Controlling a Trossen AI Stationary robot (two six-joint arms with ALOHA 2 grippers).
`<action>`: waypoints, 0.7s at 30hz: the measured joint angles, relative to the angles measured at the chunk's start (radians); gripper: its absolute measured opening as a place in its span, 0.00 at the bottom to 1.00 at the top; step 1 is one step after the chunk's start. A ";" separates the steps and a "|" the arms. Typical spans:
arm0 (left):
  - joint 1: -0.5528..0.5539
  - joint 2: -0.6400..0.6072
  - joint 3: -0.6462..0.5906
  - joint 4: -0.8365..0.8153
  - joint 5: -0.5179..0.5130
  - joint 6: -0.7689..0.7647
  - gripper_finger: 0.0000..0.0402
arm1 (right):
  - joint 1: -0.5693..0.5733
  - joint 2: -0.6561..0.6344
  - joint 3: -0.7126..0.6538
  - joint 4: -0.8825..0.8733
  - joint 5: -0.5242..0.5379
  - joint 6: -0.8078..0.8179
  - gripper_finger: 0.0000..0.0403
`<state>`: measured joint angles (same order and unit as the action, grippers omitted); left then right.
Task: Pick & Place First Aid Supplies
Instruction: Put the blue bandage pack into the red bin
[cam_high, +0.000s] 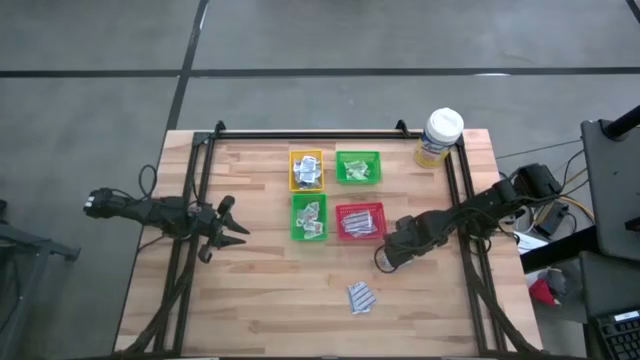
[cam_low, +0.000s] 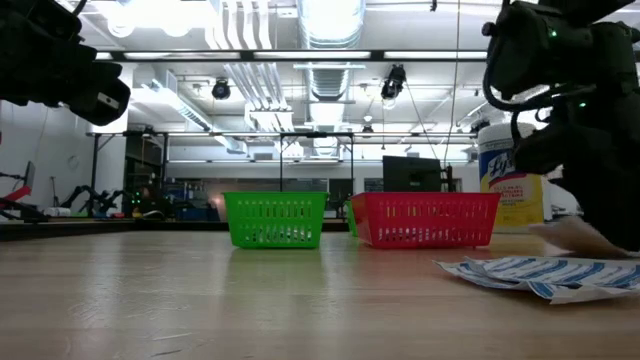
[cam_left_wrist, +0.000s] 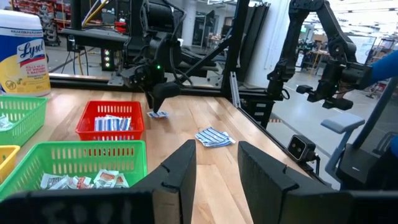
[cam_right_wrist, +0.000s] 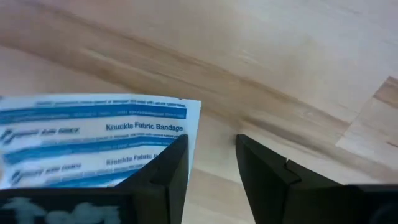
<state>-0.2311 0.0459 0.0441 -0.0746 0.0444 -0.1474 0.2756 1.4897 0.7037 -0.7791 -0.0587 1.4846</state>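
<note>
Your right gripper (cam_high: 386, 258) hung low over the wooden desk (cam_high: 260, 300), just off a corner of the red slotted plastic tray (cam_high: 360, 221) on the side toward the desk's right edge. Its pincer was released: the two dark fingers stood apart over bare wood with nothing between them. A flat blue-and-white paper packet printed "Knuckle Fabric Bandage" (cam_right_wrist: 93, 134) lay on the desk right beside one finger, not inside the gap.

A second small bunch of blue-and-white striped packets (cam_high: 360, 296) lay loose on the desk, apart from the trays, toward the edge opposite the yellow canister with the white lid (cam_high: 440, 137). The red tray already held like packets. The green slotted tray (cam_high: 310, 217) beside it and the yellow tray (cam_high: 305, 170) behind held whitish sachets, and a second green tray (cam_high: 358, 167) held pale green strips.

Your left gripper (cam_high: 228, 228) waited near the desk's left edge, pincer likewise released and empty.

The step in hand looked like the pick of the bandage packet. As you had it, the jaws would have missed; the next move called for a sideways shift to bring the thin packet's edge between the fingers, then a clench low against the wood before a lift to the red tray.
</note>
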 joint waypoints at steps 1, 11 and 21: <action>0.000 0.000 0.000 0.000 0.000 -0.001 0.29 | 0.000 -0.001 0.005 -0.006 -0.005 0.001 0.32; 0.000 0.000 0.000 0.000 0.000 -0.004 0.29 | -0.001 -0.034 0.056 -0.007 -0.021 0.001 0.36; 0.000 0.000 0.000 0.000 0.000 0.004 0.29 | -0.001 0.016 0.043 0.020 -0.021 0.006 0.36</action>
<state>-0.2310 0.0460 0.0441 -0.0750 0.0441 -0.1432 0.2749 1.5055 0.7472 -0.7592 -0.0795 1.4910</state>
